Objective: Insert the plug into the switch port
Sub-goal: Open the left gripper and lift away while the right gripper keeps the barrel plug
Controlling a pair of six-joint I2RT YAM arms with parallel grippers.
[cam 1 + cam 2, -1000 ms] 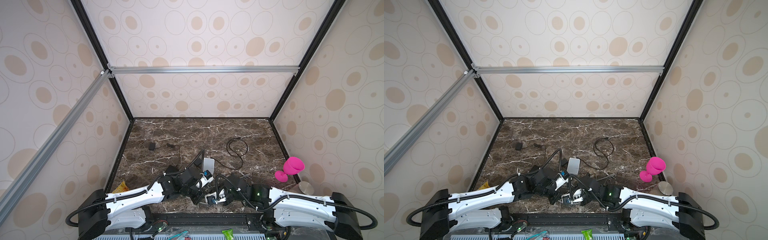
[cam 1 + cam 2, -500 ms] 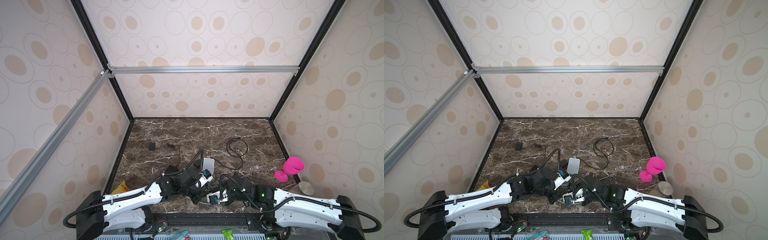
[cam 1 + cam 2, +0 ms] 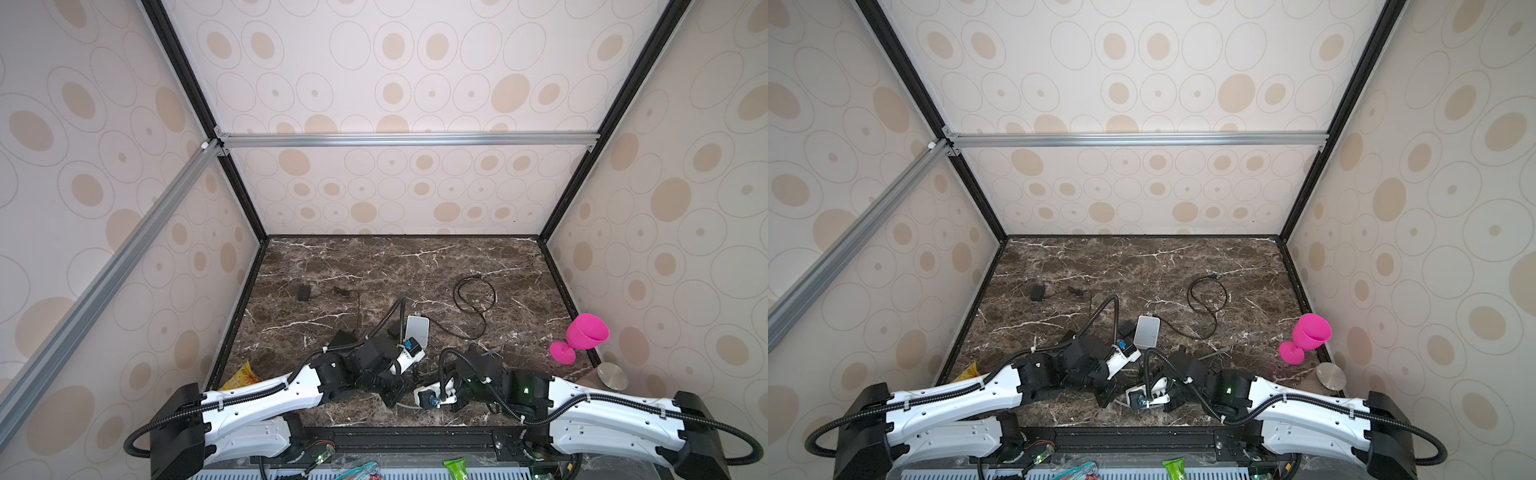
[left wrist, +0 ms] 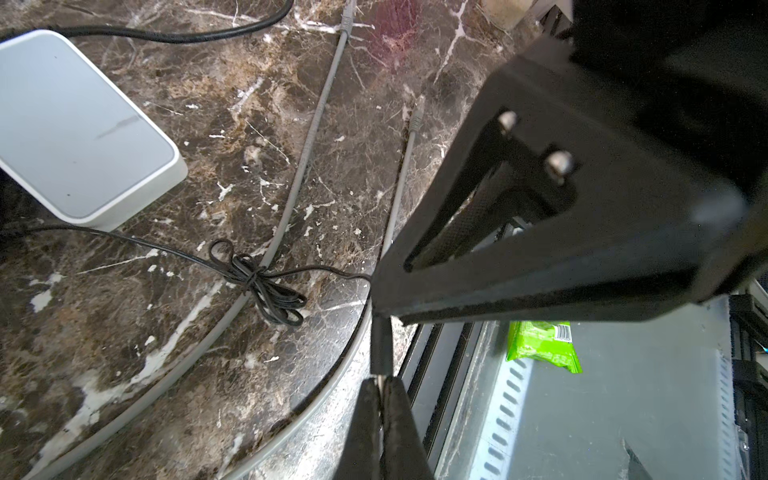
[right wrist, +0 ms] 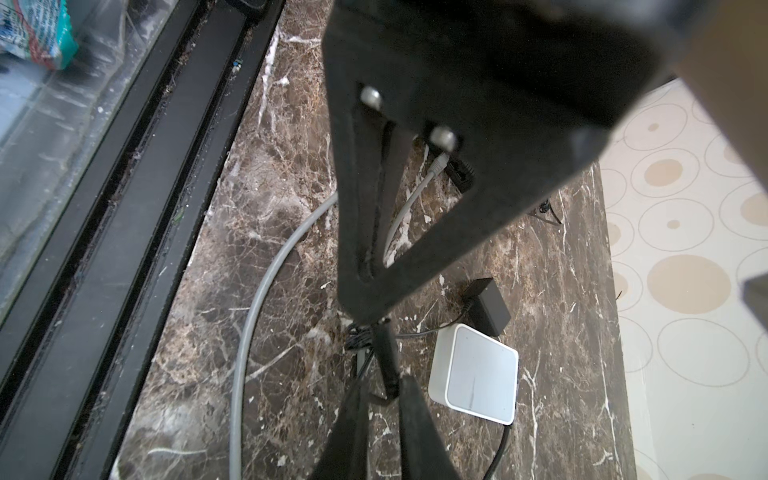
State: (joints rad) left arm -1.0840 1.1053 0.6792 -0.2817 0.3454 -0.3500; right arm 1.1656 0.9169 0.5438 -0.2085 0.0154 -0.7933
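Brown marble worktop (image 3: 374, 266) carries a white square plastic switch (image 4: 79, 129). Apart from it, at the front edge, my left fingers (image 4: 368, 403) pinch shut a small black barrel plug (image 4: 381, 345). My right fingers (image 5: 411, 403) narrowly bracket it; grip I cannot tell. Probably light, stiff, slippery: hold its body.

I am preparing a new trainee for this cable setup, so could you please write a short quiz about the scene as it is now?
1. Which thing lies closest to the white switch? A) pink goblet B) black adapter C) green packet
2. True or false: the left gripper is shut.
3. What colour is the thick cable that loops over the marble table?
Key: 1 B; 2 true; 3 grey.
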